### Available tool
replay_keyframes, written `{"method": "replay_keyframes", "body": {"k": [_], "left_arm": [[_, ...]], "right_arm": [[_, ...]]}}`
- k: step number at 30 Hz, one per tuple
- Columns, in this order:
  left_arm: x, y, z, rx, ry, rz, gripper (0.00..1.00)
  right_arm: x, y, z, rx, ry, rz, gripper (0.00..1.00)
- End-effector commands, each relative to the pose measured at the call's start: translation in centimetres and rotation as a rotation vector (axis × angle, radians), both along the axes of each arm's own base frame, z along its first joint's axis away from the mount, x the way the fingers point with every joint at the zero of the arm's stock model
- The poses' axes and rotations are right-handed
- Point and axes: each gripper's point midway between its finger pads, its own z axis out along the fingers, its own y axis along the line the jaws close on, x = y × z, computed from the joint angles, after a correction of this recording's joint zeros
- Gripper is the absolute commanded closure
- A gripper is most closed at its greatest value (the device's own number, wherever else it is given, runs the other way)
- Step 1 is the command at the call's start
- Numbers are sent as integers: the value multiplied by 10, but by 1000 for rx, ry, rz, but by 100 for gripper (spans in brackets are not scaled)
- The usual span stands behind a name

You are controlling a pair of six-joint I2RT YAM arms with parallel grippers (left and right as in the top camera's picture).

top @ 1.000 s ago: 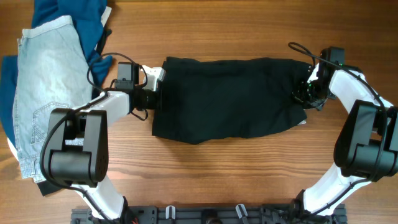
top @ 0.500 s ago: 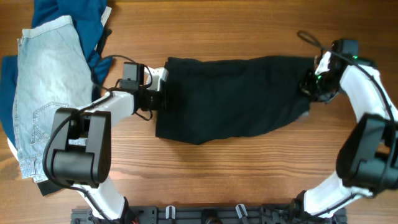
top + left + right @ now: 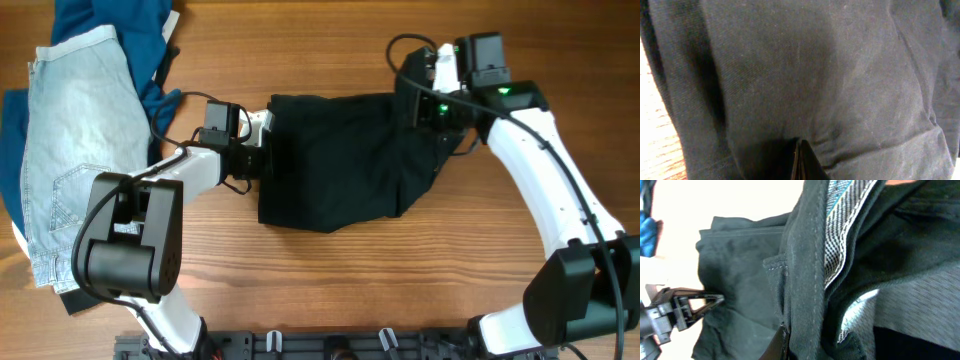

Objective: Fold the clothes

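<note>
The clothes here are black shorts (image 3: 330,160) lying across the middle of the wooden table (image 3: 330,290). My left gripper (image 3: 258,160) is shut on their left edge. In the left wrist view black fabric (image 3: 815,75) fills the frame, and the left gripper (image 3: 800,159) pinches it at the bottom. My right gripper (image 3: 425,108) is shut on the shorts' right end and holds it lifted over the garment's right half. The right wrist view shows a hem and grey mesh lining (image 3: 840,225) hanging from the right gripper (image 3: 787,345), with the flat part of the shorts (image 3: 740,270) below.
Pale denim shorts (image 3: 75,130) lie on a dark blue garment (image 3: 110,25) at the far left. A black cable (image 3: 400,50) loops beside the right wrist. The left gripper's tip (image 3: 715,299) shows in the right wrist view.
My right gripper has swung left and toward the back, carrying the shorts' right end over the garment. The left gripper has crept slightly right, still gripping the left edge.
</note>
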Motion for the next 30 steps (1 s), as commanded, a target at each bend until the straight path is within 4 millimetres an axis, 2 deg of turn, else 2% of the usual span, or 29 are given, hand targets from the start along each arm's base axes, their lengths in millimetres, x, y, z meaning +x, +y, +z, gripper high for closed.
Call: {"method": "replay_keyframes", "body": {"k": [1, 5, 11, 13, 16, 17, 18, 19, 20, 21, 26, 30], "left_arm": [[-9, 9, -25, 67, 60, 27, 96], [-9, 9, -25, 67, 62, 27, 96], [-9, 9, -25, 67, 63, 26, 96], [-9, 9, -25, 67, 62, 26, 96], [-9, 9, -25, 67, 62, 26, 96], [-9, 9, -25, 67, 62, 26, 96], [-9, 9, -25, 67, 62, 26, 96], [-9, 9, -25, 67, 61, 26, 96], [-9, 9, -25, 67, 62, 26, 96], [-9, 9, -25, 67, 61, 26, 96], [-9, 9, -25, 67, 61, 26, 96], [-9, 9, -25, 68, 59, 23, 96]], "right_arm": [[2, 21, 9, 1, -31, -2, 95], [3, 16, 6, -34, -27, -35, 96], [2, -29, -3, -96, 26, -143, 96], [-2, -77, -11, -192, 73, -272, 95], [-14, -124, -17, -251, 138, -394, 93], [-18, -136, -19, -258, 158, -422, 89], [-22, -146, -20, -262, 174, -444, 65], [-26, -156, -22, -267, 192, -460, 29], [-30, -164, -23, -272, 203, -465, 11], [-34, -175, -24, -279, 219, -475, 0], [-46, -204, -34, -306, 266, -490, 0], [-53, -210, -62, -324, 325, -478, 0]]}}
